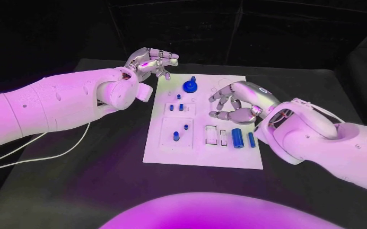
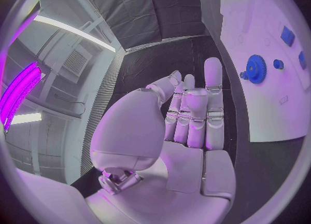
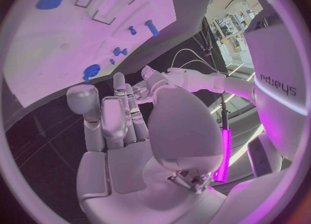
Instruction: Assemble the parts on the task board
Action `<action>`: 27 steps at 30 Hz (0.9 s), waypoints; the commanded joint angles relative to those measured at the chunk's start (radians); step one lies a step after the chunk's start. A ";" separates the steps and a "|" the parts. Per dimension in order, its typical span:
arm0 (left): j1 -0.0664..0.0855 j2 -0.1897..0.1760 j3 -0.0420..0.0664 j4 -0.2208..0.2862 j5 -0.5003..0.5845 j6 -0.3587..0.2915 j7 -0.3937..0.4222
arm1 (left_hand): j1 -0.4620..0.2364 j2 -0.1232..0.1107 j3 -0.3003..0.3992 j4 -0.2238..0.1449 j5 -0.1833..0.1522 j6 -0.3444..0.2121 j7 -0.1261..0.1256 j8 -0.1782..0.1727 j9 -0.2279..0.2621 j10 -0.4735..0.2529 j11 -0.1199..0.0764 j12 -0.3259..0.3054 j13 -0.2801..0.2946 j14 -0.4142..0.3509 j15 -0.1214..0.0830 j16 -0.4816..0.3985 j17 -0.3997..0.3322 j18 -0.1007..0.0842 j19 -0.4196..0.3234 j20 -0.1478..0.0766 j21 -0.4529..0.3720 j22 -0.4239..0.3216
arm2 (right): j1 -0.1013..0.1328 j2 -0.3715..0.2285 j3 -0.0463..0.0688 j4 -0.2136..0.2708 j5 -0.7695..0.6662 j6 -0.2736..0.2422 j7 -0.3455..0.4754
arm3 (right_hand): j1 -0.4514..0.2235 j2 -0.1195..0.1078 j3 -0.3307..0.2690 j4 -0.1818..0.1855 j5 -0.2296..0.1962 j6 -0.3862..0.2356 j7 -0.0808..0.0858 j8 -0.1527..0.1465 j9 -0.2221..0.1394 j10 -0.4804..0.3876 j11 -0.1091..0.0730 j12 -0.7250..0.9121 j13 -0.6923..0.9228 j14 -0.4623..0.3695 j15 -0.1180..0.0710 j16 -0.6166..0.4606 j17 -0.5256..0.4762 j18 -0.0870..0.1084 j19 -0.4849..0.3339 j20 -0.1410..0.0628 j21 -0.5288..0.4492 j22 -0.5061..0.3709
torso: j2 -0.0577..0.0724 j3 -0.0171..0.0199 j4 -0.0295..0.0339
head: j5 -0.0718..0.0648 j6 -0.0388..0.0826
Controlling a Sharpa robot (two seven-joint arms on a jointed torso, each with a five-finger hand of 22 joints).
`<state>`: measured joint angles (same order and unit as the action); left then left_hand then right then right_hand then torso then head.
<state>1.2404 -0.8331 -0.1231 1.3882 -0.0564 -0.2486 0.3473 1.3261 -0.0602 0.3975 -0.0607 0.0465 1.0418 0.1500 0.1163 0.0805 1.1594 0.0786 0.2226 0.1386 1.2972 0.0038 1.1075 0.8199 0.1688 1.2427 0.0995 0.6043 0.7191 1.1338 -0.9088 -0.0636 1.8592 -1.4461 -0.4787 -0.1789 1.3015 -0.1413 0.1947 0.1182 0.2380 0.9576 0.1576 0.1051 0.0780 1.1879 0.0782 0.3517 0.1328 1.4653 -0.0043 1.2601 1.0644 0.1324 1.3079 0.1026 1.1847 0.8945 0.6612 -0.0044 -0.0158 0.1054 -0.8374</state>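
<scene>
My left hand [image 1: 153, 62] hovers empty beside the task board [image 1: 202, 155], fingers loosely apart; my right hand [image 1: 237, 102], also empty, hangs over it, ready to pick parts.

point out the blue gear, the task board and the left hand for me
blue gear [image 1: 190, 85], head view, on its round face
task board [image 1: 202, 157], head view, on a bare part near its front edge
left hand [image 1: 153, 62], head view, on its middle

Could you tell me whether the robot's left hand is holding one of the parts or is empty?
Empty. In the left wrist view the left hand has its fingers partly curled with nothing between them, off the task board; the blue gear sits apart.
</scene>
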 commanded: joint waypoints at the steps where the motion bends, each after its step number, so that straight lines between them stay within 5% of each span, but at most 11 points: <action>1: 0.001 -0.001 0.001 0.002 0.003 0.004 0.007 | 0.001 0.006 -0.003 -0.001 0.002 0.003 0.004 -0.003 -0.001 -0.006 0.002 0.007 0.002 -0.007 -0.002 -0.006 -0.001 0.013 -0.008 0.001 -0.005 -0.001 | 0.010 -0.045 0.002 0.011 0.191 0.030 -0.072 | -0.026 -0.001 -0.047 0.027 0.058 0.027 -0.018 0.027 0.006 0.054 -0.030 0.078 0.060 0.023 -0.022 0.026 0.036 -0.020 0.040 -0.026 0.046 0.069 | -0.001 -0.0011 -0.0047 | -0.023 0.007; 5: 0.001 -0.002 0.001 0.002 0.003 0.004 0.007 | 0.001 0.006 -0.003 -0.001 0.002 0.003 0.004 -0.003 -0.001 -0.006 0.002 0.007 0.002 -0.007 -0.002 -0.006 -0.001 0.013 -0.008 0.001 -0.005 -0.001 | 0.016 -0.095 0.002 0.013 0.202 0.075 -0.141 | -0.034 0.016 -0.110 0.064 0.051 0.039 -0.045 0.065 0.014 0.060 -0.038 0.216 0.190 0.046 -0.040 0.092 0.128 -0.046 0.100 -0.043 0.136 0.214 | 0.001 0.0007 -0.0070 | -0.040 0.011; 9: 0.001 -0.002 0.001 0.004 0.003 0.005 0.007 | 0.001 0.006 -0.003 -0.001 0.002 0.003 0.004 -0.003 -0.001 -0.006 0.002 0.007 0.002 -0.007 -0.002 -0.006 -0.001 0.013 -0.008 0.001 -0.005 -0.001 | 0.008 -0.135 0.001 0.028 0.150 0.098 -0.262 | -0.050 0.048 -0.186 0.132 0.062 0.047 -0.048 0.118 0.034 0.020 -0.052 0.395 0.402 0.053 -0.044 0.133 0.184 -0.059 0.123 -0.046 0.183 0.289 | 0.001 0.0050 -0.0149 | -0.060 0.010; 15: 0.001 -0.007 0.000 0.009 0.003 0.004 0.007 | 0.001 0.006 -0.003 -0.001 0.002 0.003 0.004 -0.003 -0.001 -0.006 0.002 0.007 0.002 -0.007 -0.002 -0.006 -0.001 0.013 -0.008 0.001 -0.005 -0.001 | -0.008 -0.166 -0.011 0.034 0.110 0.118 -0.324 | -0.035 0.073 -0.234 0.160 0.067 0.032 -0.049 0.148 0.058 0.015 -0.052 0.506 0.567 0.053 -0.044 0.144 0.198 -0.060 0.122 -0.047 0.190 0.299 | -0.002 -0.0007 -0.0144 | -0.085 0.008; 19: 0.001 -0.008 0.000 0.012 0.003 0.004 0.008 | -0.001 0.006 -0.005 -0.001 0.002 0.003 0.004 -0.003 -0.001 -0.007 0.002 0.008 0.003 -0.009 -0.002 -0.006 -0.003 0.013 -0.008 0.002 -0.006 -0.002 | -0.025 -0.161 -0.021 0.030 0.096 0.129 -0.336 | -0.036 0.071 -0.259 0.166 0.071 0.026 -0.050 0.159 0.068 0.022 -0.052 0.543 0.624 0.055 -0.044 0.151 0.209 -0.061 0.123 -0.046 0.195 0.306 | -0.004 -0.0002 -0.0199 | -0.084 0.009; 27: 0.001 -0.011 0.000 0.014 0.003 0.005 0.007 | -0.002 0.006 -0.006 0.000 0.002 0.004 0.004 -0.003 -0.001 -0.007 0.003 0.009 0.003 -0.009 -0.002 -0.006 -0.004 0.013 -0.008 0.002 -0.006 -0.002 | -0.057 -0.130 -0.028 0.009 0.077 0.192 -0.345 | -0.082 0.078 -0.325 0.170 0.059 0.003 -0.047 0.183 0.094 0.033 -0.048 0.614 0.738 0.067 -0.040 0.199 0.290 -0.064 0.126 -0.041 0.206 0.325 | -0.003 -0.0008 -0.0173 | -0.090 0.011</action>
<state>1.2402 -0.8439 -0.1234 1.4001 -0.0564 -0.2486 0.3474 1.3261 -0.0603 0.3975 -0.0607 0.0465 1.0418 0.1500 0.1164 0.0805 1.1594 0.0786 0.2283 0.1406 1.2935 0.0001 1.1076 0.8173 0.1689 1.2427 0.0995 0.6043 0.7192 1.0783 -1.0412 -0.0910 1.8690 -1.3435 -0.3387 -0.5000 1.2295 -0.0665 -0.1274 0.2888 0.3000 0.9668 0.1101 0.2865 0.1715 1.2145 0.0297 0.9628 0.8667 1.4669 -0.0451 1.4549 1.3082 0.0847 1.4282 0.0571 1.3857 1.2190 0.6586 -0.0046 -0.0332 0.0157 -0.8254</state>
